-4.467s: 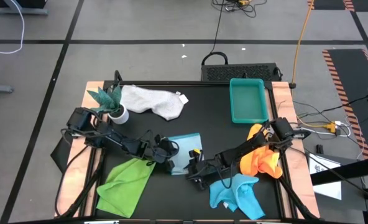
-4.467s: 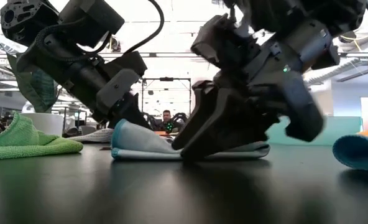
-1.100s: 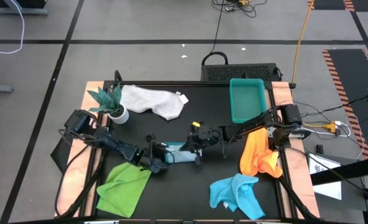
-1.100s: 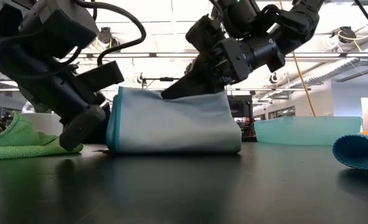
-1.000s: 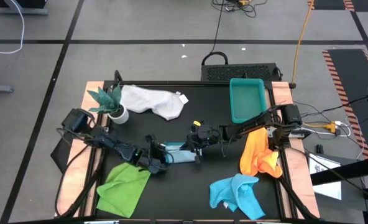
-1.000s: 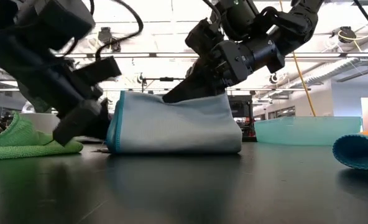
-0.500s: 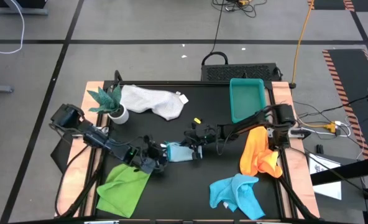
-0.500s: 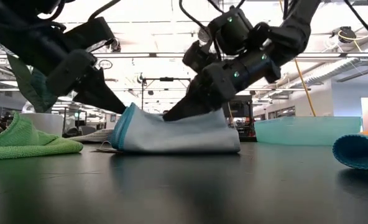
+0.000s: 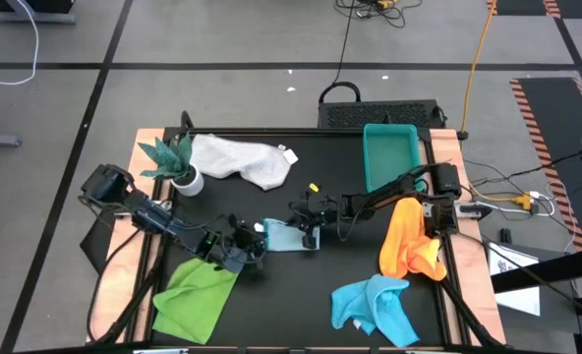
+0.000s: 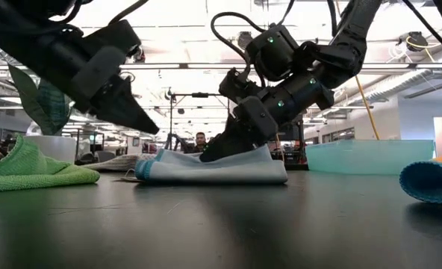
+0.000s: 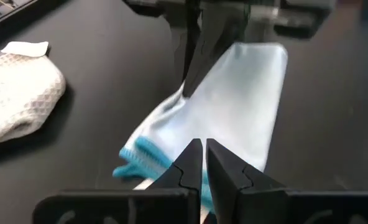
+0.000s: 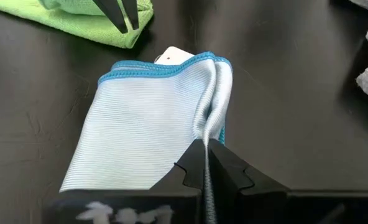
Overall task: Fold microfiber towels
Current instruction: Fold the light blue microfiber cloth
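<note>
A pale blue towel (image 9: 283, 236) lies folded over at the table's middle, its blue-trimmed edges (image 12: 165, 67) stacked at the end toward the left arm. My right gripper (image 12: 206, 149) is shut on its upper layer; the low view shows the same gripper (image 10: 206, 155) low on the towel (image 10: 221, 170). My left gripper (image 10: 152, 128) hangs shut just above and clear of the towel's left end, with nothing between its fingers (image 11: 203, 152). My right gripper pinches a raised ridge of cloth (image 12: 207, 127) along one side edge of the towel between its two fingertips. It comes slanting down from the table's right. The rest of the towel lies flat on the table, slack; how many layers are pinched I cannot tell.
A lime green towel (image 9: 198, 295) lies at the near left, and a turquoise towel (image 9: 375, 305) and an orange one (image 9: 412, 246) at the near right. A white-grey towel (image 9: 242, 159) and a potted plant (image 9: 176, 162) sit at the far left. A teal tray (image 9: 391, 157) stands at the far right.
My right gripper has sunk toward the table and a little left, laying the towel's raised upper part down so that the towel now lies low and flat. My left gripper has risen off the towel's left end and rolled, staying shut.
</note>
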`<state>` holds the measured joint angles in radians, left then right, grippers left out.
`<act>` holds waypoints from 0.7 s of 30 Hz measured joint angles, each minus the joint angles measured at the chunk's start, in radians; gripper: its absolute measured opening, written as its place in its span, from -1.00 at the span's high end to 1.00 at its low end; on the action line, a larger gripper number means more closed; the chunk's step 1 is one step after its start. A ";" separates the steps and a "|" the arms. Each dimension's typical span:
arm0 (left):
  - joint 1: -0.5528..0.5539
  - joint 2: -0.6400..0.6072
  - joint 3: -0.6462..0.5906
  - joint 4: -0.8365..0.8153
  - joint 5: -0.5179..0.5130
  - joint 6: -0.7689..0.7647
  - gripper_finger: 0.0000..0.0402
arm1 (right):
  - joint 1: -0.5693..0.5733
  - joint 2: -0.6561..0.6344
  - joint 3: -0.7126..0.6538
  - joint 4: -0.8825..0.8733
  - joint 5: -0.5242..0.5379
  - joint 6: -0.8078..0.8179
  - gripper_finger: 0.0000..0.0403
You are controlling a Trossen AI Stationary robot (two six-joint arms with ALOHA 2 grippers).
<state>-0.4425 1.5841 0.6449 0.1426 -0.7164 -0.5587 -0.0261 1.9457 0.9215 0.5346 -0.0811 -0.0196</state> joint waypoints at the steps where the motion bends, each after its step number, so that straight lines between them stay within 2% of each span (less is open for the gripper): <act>1: 0.009 0.000 0.000 0.010 0.005 0.002 0.87 | 0.000 0.000 0.000 0.000 0.000 0.000 0.99; 5: 0.041 0.000 0.000 0.033 0.006 0.025 0.87 | 0.000 0.000 0.000 0.000 0.002 -0.001 0.98; 9: 0.067 0.000 0.000 0.043 0.006 0.023 0.87 | 0.000 0.000 0.000 0.000 0.012 -0.022 0.89; 12: 0.073 0.000 0.000 0.047 0.006 0.023 0.87 | 0.001 0.000 0.000 0.012 0.091 -0.039 0.76; 18: 0.069 0.000 0.000 0.070 0.009 0.023 0.87 | 0.005 -0.041 0.000 -0.019 0.335 -0.063 0.51; 21: 0.067 0.000 0.000 0.090 0.010 0.024 0.87 | 0.023 -0.106 0.000 -0.103 0.360 -0.048 0.47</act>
<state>-0.3752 1.5845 0.6449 0.2327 -0.7064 -0.5351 -0.0033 1.8393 0.9215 0.4313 0.2787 -0.0675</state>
